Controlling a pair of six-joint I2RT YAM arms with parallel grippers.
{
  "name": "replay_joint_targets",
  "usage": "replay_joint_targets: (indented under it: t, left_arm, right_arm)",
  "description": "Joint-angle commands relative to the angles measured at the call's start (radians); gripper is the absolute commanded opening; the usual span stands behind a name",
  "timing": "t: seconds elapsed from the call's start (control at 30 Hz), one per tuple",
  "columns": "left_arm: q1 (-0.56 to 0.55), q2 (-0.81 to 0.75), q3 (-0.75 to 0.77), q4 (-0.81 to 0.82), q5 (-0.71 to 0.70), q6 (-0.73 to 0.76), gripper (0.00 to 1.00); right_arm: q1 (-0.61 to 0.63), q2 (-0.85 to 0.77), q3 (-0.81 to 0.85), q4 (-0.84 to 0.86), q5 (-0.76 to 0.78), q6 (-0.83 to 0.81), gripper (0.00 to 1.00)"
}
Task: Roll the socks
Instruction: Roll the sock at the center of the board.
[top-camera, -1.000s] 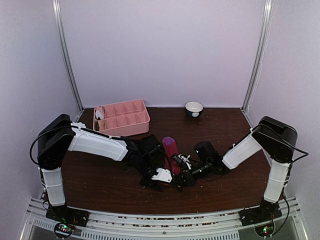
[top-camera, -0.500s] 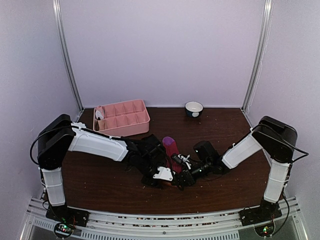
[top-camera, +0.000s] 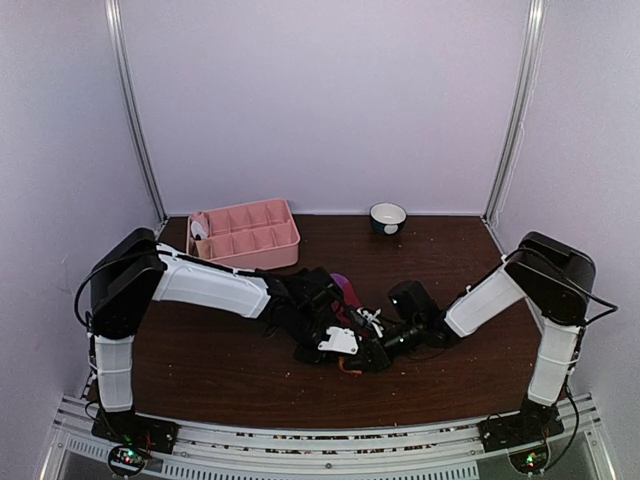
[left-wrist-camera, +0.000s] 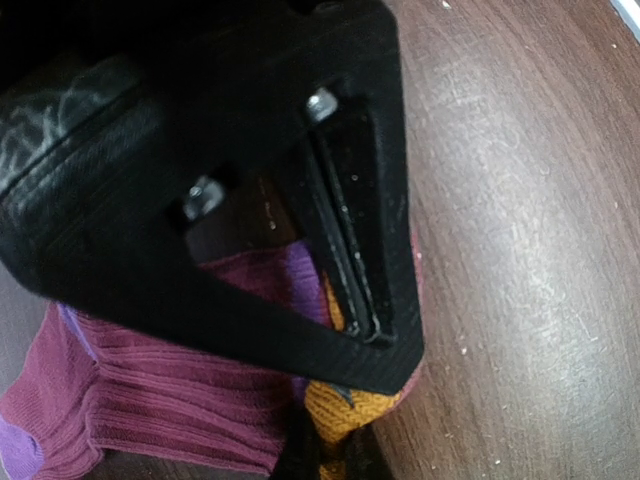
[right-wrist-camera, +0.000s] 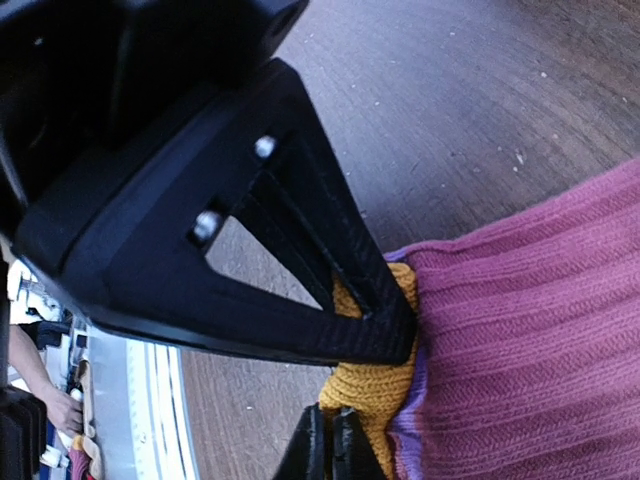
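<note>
Dark brown, scuffed wooden table (top-camera: 200, 370); plain lilac walls (top-camera: 330, 100). Ribbed magenta-and-purple socks (top-camera: 343, 289) with orange knit lie mid-table, visible end toward the back wall, long axis mostly hidden. Left gripper (left-wrist-camera: 375, 335) is closed at their edge. Right gripper (right-wrist-camera: 375, 320) pinches the orange knit.

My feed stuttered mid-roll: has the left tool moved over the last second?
Yes. In the top view the left tool has shifted right, away from the pink tray and toward the right tool, covering more of the magenta sock.
</note>
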Motion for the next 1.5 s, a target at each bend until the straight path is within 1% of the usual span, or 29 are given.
replay_joint_targets:
  t: [0.0,0.07,0.13,0.33,0.47,0.53,0.57,0.6,0.63,0.67,0.73,0.77,0.8,0.83,0.87,0.93,1.0,1.03,1.07,1.13,1.17,1.23,1.27,1.37,1.4,1.43,1.47]
  left_arm:
    - [0.004,0.076,-0.010,-0.148,-0.034,-0.003,0.00]
    - [0.004,0.067,-0.011,-0.189,-0.001,-0.009,0.00]
    - [0.005,0.054,-0.008,-0.230,0.032,-0.017,0.00]
    - [0.027,0.042,0.022,-0.361,0.178,-0.066,0.00]
    - [0.055,0.057,0.053,-0.428,0.271,-0.104,0.00]
    - [0.068,0.066,0.067,-0.455,0.314,-0.115,0.00]
    - [0.075,0.069,0.073,-0.468,0.337,-0.120,0.00]
    - [0.080,0.075,0.077,-0.478,0.354,-0.123,0.00]
    - [0.085,0.079,0.083,-0.484,0.362,-0.128,0.00]
    - [0.088,0.086,0.087,-0.488,0.366,-0.132,0.00]
    - [0.093,0.106,0.102,-0.506,0.372,-0.134,0.00]
    - [0.097,0.114,0.113,-0.512,0.378,-0.138,0.00]
    - [0.101,0.123,0.121,-0.520,0.387,-0.142,0.00]
    - [0.107,0.132,0.130,-0.527,0.402,-0.146,0.00]
    - [0.111,0.139,0.138,-0.534,0.411,-0.151,0.00]
    - [0.125,0.150,0.150,-0.543,0.424,-0.161,0.00]
    - [0.135,0.156,0.154,-0.544,0.430,-0.166,0.00]
    - [0.138,0.163,0.161,-0.544,0.425,-0.169,0.00]
    - [0.141,0.170,0.167,-0.546,0.417,-0.173,0.00]
    - [0.145,0.187,0.181,-0.552,0.412,-0.184,0.00]
    - [0.147,0.197,0.188,-0.555,0.412,-0.193,0.00]
    - [0.150,0.218,0.201,-0.565,0.406,-0.209,0.00]
    - [0.152,0.232,0.211,-0.574,0.403,-0.219,0.00]
    - [0.163,0.278,0.249,-0.618,0.422,-0.242,0.00]
    - [0.169,0.291,0.269,-0.632,0.435,-0.256,0.00]
    - [0.177,0.308,0.289,-0.655,0.451,-0.269,0.00]
    - [0.183,0.325,0.310,-0.680,0.468,-0.273,0.00]
  right_arm:
    - [-0.009,-0.006,-0.056,-0.078,0.093,0.026,0.11]
    - [-0.015,-0.039,-0.076,-0.062,0.127,0.020,0.19]
    - [-0.019,-0.091,-0.106,-0.046,0.175,0.001,0.23]
    - [-0.022,-0.287,-0.216,-0.001,0.371,-0.091,0.28]
    - [-0.020,-0.400,-0.276,0.025,0.494,-0.129,0.29]
    - [-0.012,-0.471,-0.310,0.046,0.591,-0.142,0.30]
    - [-0.003,-0.512,-0.329,0.056,0.656,-0.146,0.37]
    - [0.004,-0.559,-0.347,0.073,0.719,-0.152,0.76]
    - [0.007,-0.604,-0.368,0.098,0.770,-0.156,0.97]
    - [0.007,-0.643,-0.395,0.127,0.833,-0.139,1.00]
    - [0.001,-0.695,-0.437,0.212,0.963,-0.058,1.00]
    - [-0.002,-0.697,-0.442,0.243,1.056,0.023,1.00]
    - [-0.013,-0.694,-0.419,0.188,1.107,0.122,1.00]
    - [-0.026,-0.687,-0.372,0.072,1.117,0.186,1.00]
    - [-0.031,-0.664,-0.335,-0.009,1.097,0.183,1.00]
    - [-0.031,-0.604,-0.288,-0.043,0.968,0.106,1.00]
    - [-0.030,-0.559,-0.287,0.002,0.877,0.072,1.00]
    - [-0.029,-0.555,-0.304,0.036,0.862,0.062,1.00]
    - [-0.029,-0.567,-0.329,0.076,0.873,0.053,1.00]
    - [-0.031,-0.647,-0.383,0.107,1.040,0.055,1.00]
    - [-0.032,-0.686,-0.409,0.120,1.094,0.057,1.00]
    - [-0.032,-0.758,-0.446,0.165,1.150,0.039,0.99]
    - [-0.032,-0.789,-0.455,0.174,1.137,0.027,1.00]
    - [-0.022,-0.831,-0.497,0.280,0.960,-0.091,1.00]
    - [-0.005,-0.831,-0.505,0.293,0.924,-0.142,0.99]
    - [0.028,-0.824,-0.500,0.269,0.915,-0.199,0.96]
    - [0.067,-0.810,-0.489,0.203,0.935,-0.255,0.94]
